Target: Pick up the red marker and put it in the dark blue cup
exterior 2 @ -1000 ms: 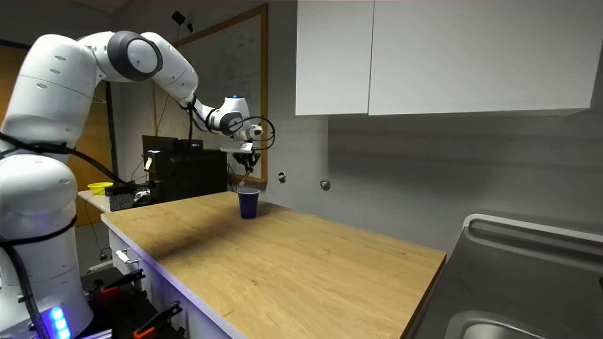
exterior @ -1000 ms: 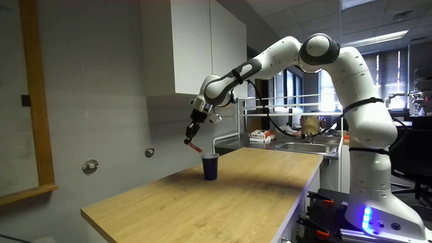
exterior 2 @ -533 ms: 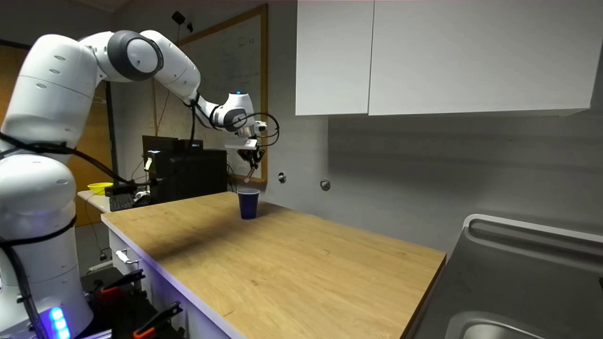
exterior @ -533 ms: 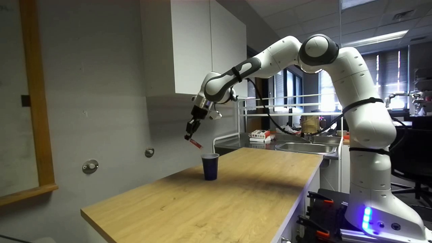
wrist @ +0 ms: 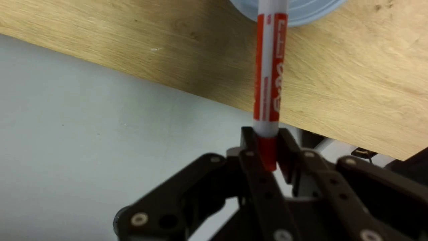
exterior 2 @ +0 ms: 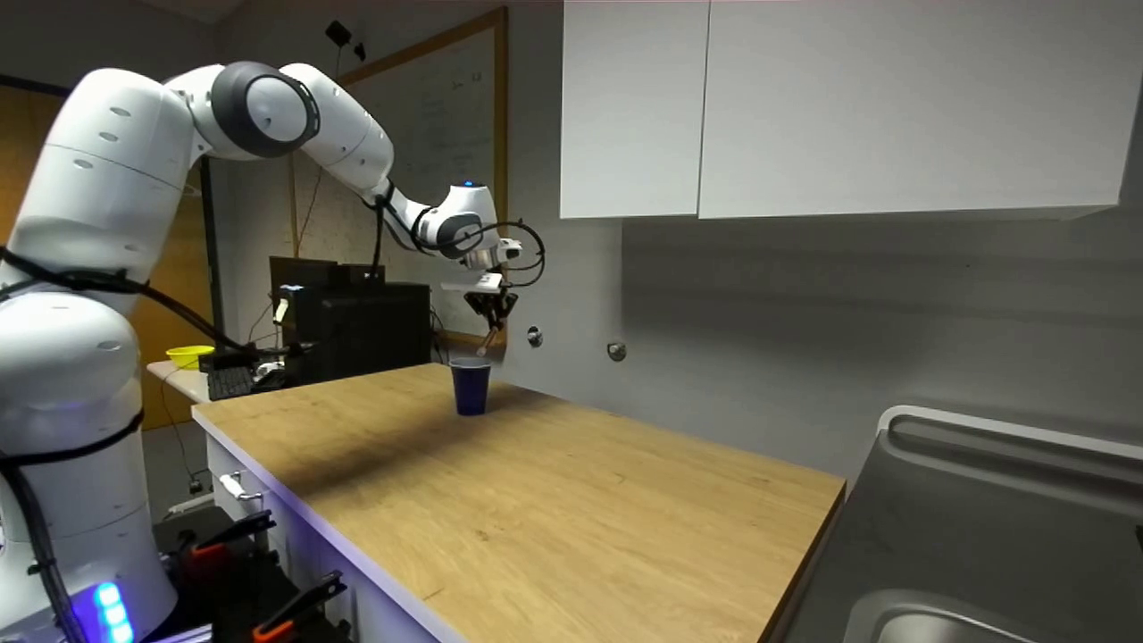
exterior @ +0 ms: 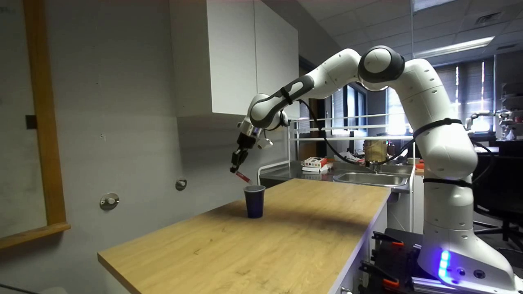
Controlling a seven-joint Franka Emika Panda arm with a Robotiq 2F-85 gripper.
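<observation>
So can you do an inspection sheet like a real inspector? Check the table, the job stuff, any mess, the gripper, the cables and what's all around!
Surface: wooden tabletop, a few dark marks showing.
Job's things: red marker held tilted, its lower end looking just above the rim of the dark blue cup, not inside yet; cup upright on the tabletop.
Clutter: red-and-white box near the metal sink; yellow bowl on a desk.
Gripper: shut on the marker's red end.
Cables: black cables run along the arm; one loops near the gripper.
Surroundings: white cabinets, a framed whiteboard and a grey wall.
</observation>
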